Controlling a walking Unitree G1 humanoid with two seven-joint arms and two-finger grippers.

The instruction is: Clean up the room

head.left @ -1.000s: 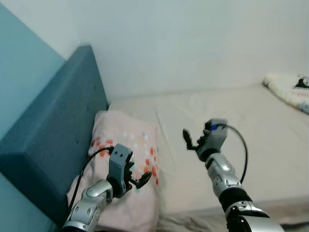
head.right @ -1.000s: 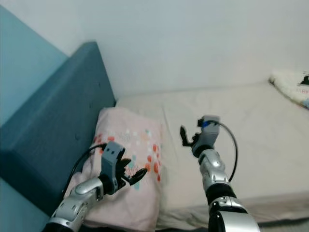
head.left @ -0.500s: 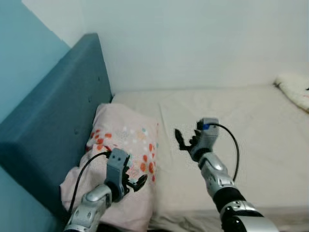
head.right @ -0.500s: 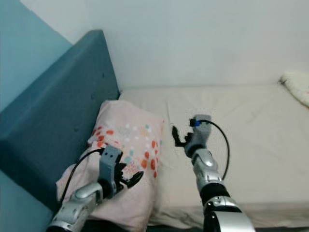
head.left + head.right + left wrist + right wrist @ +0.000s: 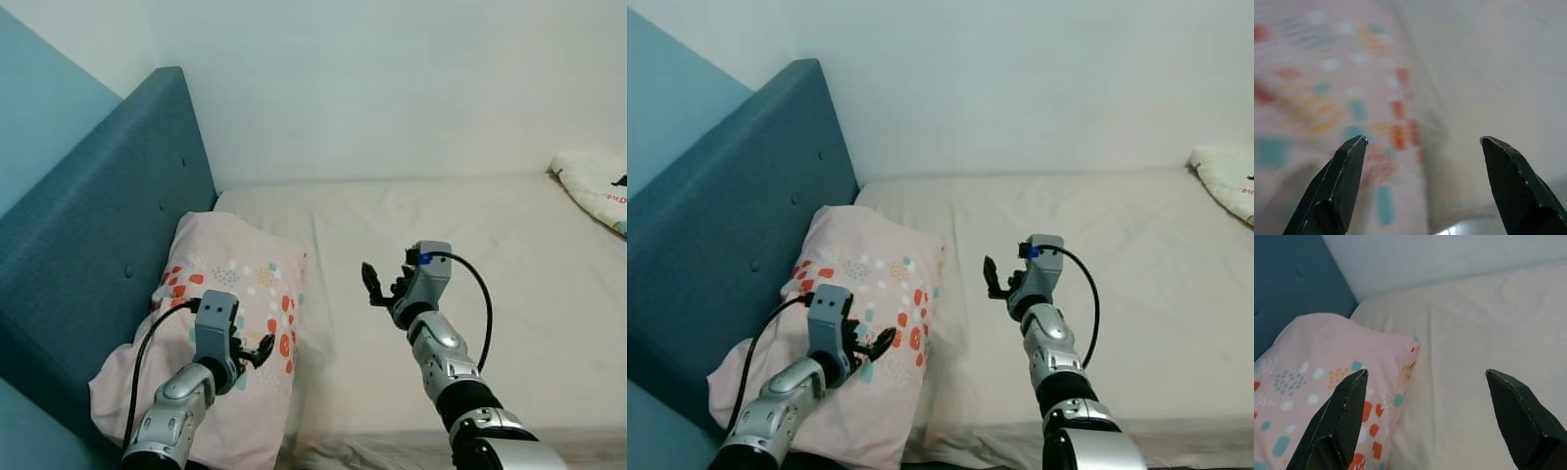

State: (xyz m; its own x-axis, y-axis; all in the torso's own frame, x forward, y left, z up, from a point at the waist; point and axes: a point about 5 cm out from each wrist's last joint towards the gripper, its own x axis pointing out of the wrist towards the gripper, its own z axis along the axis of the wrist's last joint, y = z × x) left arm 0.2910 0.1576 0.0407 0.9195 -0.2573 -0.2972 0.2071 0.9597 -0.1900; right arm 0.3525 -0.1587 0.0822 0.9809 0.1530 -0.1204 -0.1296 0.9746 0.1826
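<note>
- The left gripper [image 5: 253, 351] sits at the lower left of the left eye view, low over the near end of the pillow [image 5: 225, 294]; its two black fingers are spread apart with nothing between them.
- In the left wrist view those fingers [image 5: 1334, 188] frame blurred pink fabric with red, teal and orange marks, and the pale sheet beside it.
- The right gripper [image 5: 384, 287] is raised at centre frame, over the mattress [image 5: 470, 245] and just right of the pillow's edge; its fingers are also parted and hold nothing.
- The right wrist view shows its fingers [image 5: 1342, 416] wide apart, with the pillow's far corner and the cream sheet beyond them.
- The pillow is pink with coloured dots and dashes; it lies at the left of the frame, leaning against the teal headboard [image 5: 108, 225] and resting on the mattress.
- The mattress has a cream sheet and runs across the middle of the frame to the white wall [image 5: 392, 88].
- At the far right edge lies a pale printed pillow on the mattress, well apart from both grippers.
</note>
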